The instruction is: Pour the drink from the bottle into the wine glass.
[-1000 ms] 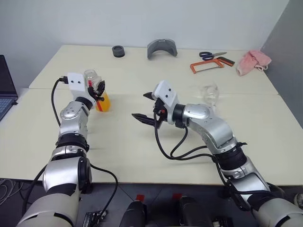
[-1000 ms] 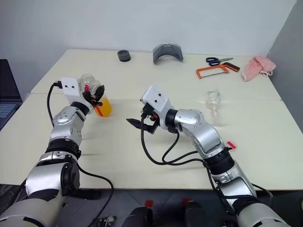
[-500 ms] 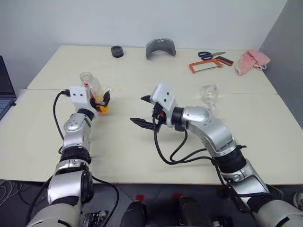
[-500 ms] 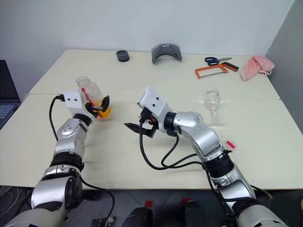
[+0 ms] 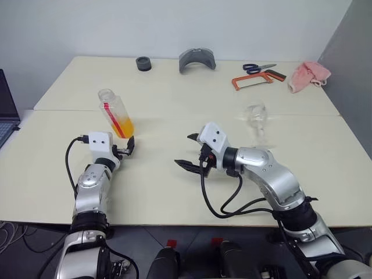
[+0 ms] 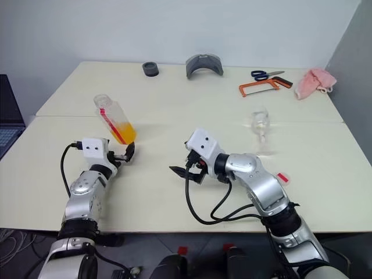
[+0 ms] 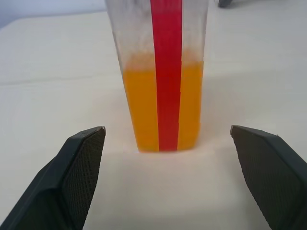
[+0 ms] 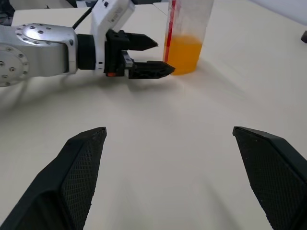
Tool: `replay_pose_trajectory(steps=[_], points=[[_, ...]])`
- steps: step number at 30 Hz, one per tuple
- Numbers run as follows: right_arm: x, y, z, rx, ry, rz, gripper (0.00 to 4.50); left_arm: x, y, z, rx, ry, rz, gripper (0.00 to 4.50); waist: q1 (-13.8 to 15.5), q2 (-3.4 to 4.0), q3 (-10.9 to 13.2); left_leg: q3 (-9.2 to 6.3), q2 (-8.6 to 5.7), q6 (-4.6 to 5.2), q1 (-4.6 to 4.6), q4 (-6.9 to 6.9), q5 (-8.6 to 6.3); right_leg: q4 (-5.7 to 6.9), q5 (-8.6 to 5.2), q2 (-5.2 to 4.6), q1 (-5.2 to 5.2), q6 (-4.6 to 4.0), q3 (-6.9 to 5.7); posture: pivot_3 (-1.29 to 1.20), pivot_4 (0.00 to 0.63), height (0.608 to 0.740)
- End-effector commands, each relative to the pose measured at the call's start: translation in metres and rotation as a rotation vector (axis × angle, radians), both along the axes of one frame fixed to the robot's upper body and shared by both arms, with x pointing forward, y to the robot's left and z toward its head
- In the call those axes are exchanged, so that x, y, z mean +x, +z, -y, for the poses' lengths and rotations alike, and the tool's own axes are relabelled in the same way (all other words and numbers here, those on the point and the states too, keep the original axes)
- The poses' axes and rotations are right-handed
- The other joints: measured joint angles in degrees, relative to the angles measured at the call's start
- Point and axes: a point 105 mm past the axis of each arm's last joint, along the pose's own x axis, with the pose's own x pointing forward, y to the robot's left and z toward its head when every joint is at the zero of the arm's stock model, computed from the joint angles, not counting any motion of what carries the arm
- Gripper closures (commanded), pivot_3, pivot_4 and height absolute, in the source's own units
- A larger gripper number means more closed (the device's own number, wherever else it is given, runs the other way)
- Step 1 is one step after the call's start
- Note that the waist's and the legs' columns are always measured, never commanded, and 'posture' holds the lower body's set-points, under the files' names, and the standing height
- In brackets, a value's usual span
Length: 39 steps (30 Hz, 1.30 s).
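We see the bottle (image 5: 115, 113) standing free on the cream worktop (image 5: 174, 192), toward its left side, with its top leaning away from the robot and to the left; no cap is visible on it. The drink (image 7: 160, 112) fills roughly the lower third of the bottle, and a red label stripe runs up the side facing the left arm. The left tool (image 5: 129, 146) sits just in front of the bottle's base, released, its 2 black fingers (image 7: 79, 172) spread wide on either side of the bottle without touching it. The right tool (image 5: 192, 152) is near the middle of the worktop, also released with its fingers apart, grasping nothing and pointing toward the left tool. The wine glass (image 5: 254, 119) stands upright well to the right of the bottle, beyond the right arm, and looks empty. Along the far edge of the worktop we note a small black ring (image 5: 143, 63), a grey curved piece (image 5: 197, 58), scissors (image 5: 260, 67) with blue handles, an orange-framed hand saw (image 5: 260, 78) and a pink cloth (image 5: 307, 76). A laptop's corner (image 5: 6, 110) shows at the far left.
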Motion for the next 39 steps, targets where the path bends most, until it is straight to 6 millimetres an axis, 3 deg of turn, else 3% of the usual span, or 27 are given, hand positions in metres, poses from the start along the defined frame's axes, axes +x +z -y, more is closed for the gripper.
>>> replay_pose_trajectory(steps=[1, 4, 7, 10, 13, 16, 20, 28, 38, 39], points=[[-0.006, 0.017, 0.021, 0.048, -0.059, 0.032, 0.00, -0.021, 0.002, 0.014, 0.027, -0.079, 0.012, 0.03, -0.04, 0.00, 0.00, 0.02, 0.00, 0.00, 0.00, 0.00, 0.00, 0.00, 0.00, -0.01, 0.00, 0.00, 0.03, 0.00, 0.150, 0.740], [-0.008, 0.025, 0.042, 0.102, -0.118, -0.014, 0.00, -0.036, -0.002, 0.031, 0.059, -0.195, 0.006, 0.03, 0.25, 0.00, 0.00, 0.02, -0.01, 0.00, 0.01, -0.04, 0.00, -0.04, 0.00, -0.28, 0.04, 0.00, 0.03, 0.00, 0.150, 0.740], [0.004, 0.046, 0.070, 0.214, -0.242, -0.066, 0.00, -0.044, 0.004, 0.055, 0.033, -0.372, 0.012, 0.03, 0.57, 0.01, 0.00, 0.00, 0.00, 0.02, 0.07, -0.04, -0.01, -0.04, 0.00, -0.25, 0.13, 0.00, -0.02, 0.00, 0.150, 0.740], [0.031, 0.060, 0.103, 0.262, -0.426, -0.129, 0.00, -0.046, 0.016, 0.083, 0.012, -0.561, 0.014, 0.03, 0.77, 0.01, 0.01, 0.03, -0.01, 0.02, 0.12, -0.02, -0.01, -0.04, 0.00, 0.01, 0.22, 0.01, -0.03, 0.00, 0.150, 0.740], [0.067, 0.061, 0.143, 0.227, -0.660, -0.230, 0.00, -0.050, 0.030, 0.114, 0.030, -0.795, 0.001, 0.03, 0.79, 0.02, 0.01, 0.10, -0.07, 0.02, 0.17, -0.04, -0.01, -0.02, 0.00, 0.07, 0.24, 0.01, -0.02, 0.00, 0.150, 0.740], [0.093, 0.060, 0.173, 0.189, -0.770, -0.291, 0.00, -0.056, 0.045, 0.136, 0.054, -0.997, -0.013, 0.03, 0.74, 0.02, 0.01, 0.46, -0.10, 0.02, 0.18, -0.06, -0.01, -0.04, 0.00, 0.12, 0.21, 0.00, 0.04, 0.00, 0.150, 0.740], [0.118, 0.047, 0.203, 0.135, -0.859, -0.395, 0.00, -0.064, 0.050, 0.152, 0.133, -1.206, -0.063, 0.03, 0.37, 0.07, 0.04, 0.81, -0.10, 0.04, 0.17, -0.13, -0.02, -0.12, -0.01, 0.14, 0.16, -0.01, 0.18, 0.00, 0.150, 0.740], [0.139, 0.027, 0.211, 0.044, -0.866, -0.527, 0.00, -0.069, 0.049, 0.166, 0.223, -1.351, -0.073, 0.03, -0.78, 0.19, 0.11, 0.93, -0.03, 0.08, 0.16, -0.17, -0.04, -0.12, -0.01, 0.15, 0.09, -0.01, 0.30, 0.00, 0.150, 0.740], [0.135, -0.012, 0.200, -0.114, -0.815, -0.631, 0.00, -0.066, 0.045, 0.174, 0.237, -1.363, -0.041, 0.03, -0.66, 0.21, 0.12, 0.87, 0.01, 0.08, 0.11, -0.12, -0.04, -0.10, -0.01, 0.09, 0.07, -0.01, 0.28, 0.00, 0.150, 0.740], [0.134, -0.015, 0.200, -0.138, -0.811, -0.629, 0.17, -0.066, 0.045, 0.174, 0.240, -1.363, -0.038, 0.01, -0.68, 0.21, 0.12, 0.87, 0.01, 0.08, 0.12, -0.12, -0.04, -0.08, -0.01, 0.08, 0.07, -0.01, 0.29, 0.00, 0.150, 0.740]])
